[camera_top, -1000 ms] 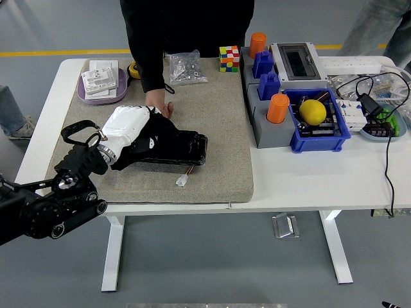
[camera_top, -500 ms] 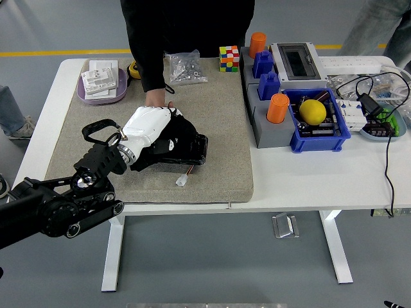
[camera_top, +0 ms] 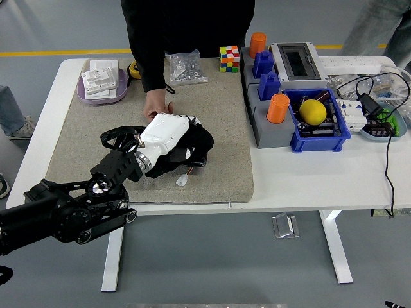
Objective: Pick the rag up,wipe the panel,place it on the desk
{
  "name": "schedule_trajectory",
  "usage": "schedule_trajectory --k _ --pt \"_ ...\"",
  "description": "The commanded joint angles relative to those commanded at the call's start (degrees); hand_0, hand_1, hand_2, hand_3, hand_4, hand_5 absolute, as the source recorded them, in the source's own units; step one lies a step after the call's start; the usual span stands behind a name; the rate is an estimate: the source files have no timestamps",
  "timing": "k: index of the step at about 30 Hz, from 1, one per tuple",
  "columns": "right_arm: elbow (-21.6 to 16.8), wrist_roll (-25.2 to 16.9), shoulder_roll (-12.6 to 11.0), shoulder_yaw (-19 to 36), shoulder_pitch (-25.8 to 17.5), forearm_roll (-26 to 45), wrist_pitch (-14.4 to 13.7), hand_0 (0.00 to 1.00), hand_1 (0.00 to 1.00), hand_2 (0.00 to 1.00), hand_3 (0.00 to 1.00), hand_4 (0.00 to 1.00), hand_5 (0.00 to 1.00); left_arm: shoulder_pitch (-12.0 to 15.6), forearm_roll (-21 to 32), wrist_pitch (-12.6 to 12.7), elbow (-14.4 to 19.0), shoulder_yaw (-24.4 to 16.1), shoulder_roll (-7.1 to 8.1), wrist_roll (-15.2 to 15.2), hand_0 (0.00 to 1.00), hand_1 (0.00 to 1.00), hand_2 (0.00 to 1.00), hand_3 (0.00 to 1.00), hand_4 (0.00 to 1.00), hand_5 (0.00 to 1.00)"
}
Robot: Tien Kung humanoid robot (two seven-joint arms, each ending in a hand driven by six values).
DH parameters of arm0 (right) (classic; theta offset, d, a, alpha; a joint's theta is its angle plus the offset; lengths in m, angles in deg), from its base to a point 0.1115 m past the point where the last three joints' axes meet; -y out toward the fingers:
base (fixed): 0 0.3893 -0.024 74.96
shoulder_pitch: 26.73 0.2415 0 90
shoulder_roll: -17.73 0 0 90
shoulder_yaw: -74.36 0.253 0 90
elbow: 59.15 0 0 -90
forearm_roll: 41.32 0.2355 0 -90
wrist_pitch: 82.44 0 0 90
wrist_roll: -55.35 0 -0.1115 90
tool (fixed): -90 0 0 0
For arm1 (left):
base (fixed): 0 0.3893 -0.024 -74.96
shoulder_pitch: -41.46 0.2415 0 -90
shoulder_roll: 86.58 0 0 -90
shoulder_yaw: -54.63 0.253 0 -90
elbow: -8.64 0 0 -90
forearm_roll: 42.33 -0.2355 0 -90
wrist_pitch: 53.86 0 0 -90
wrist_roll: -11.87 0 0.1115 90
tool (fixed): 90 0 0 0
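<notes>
Panel (camera_top: 192, 146) long axis left-right — left robot hand (camera_top: 168, 131) flat on it.

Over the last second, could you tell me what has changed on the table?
The left hand has swept to the right across the black panel, pressing a dark rag under its fingers, and now covers most of the panel. The person's hand stays resting at the panel's far edge. The small white connector and everything else stayed put.

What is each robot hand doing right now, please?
Left hand: lying on the black panel on the grey felt mat; whether it grips anything cannot be told.
Right hand: not in view.
</notes>
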Motion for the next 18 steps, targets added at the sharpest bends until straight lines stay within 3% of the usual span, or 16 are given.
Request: schedule_trajectory --k 10,18 --pt "0.00 0.01 0.04 -0.31 0.03 0.09 -0.01 0.780 0.679 0.721 0.662 0.998 0.580 -0.60 -0.20 -0.01 0.26 0.54 -1.60 0.44 0.225 0.173 0.678 0.678 0.516 0.108" --pt "0.07 0.12 -0.01 -0.12 -0.13 0.09 0.01 0.780 0.679 0.721 0.661 0.998 0.580 -0.18 -0.23 -0.13 -0.81 -1.00 -0.11 0.31 0.225 0.173 0.679 0.678 0.516 0.109"
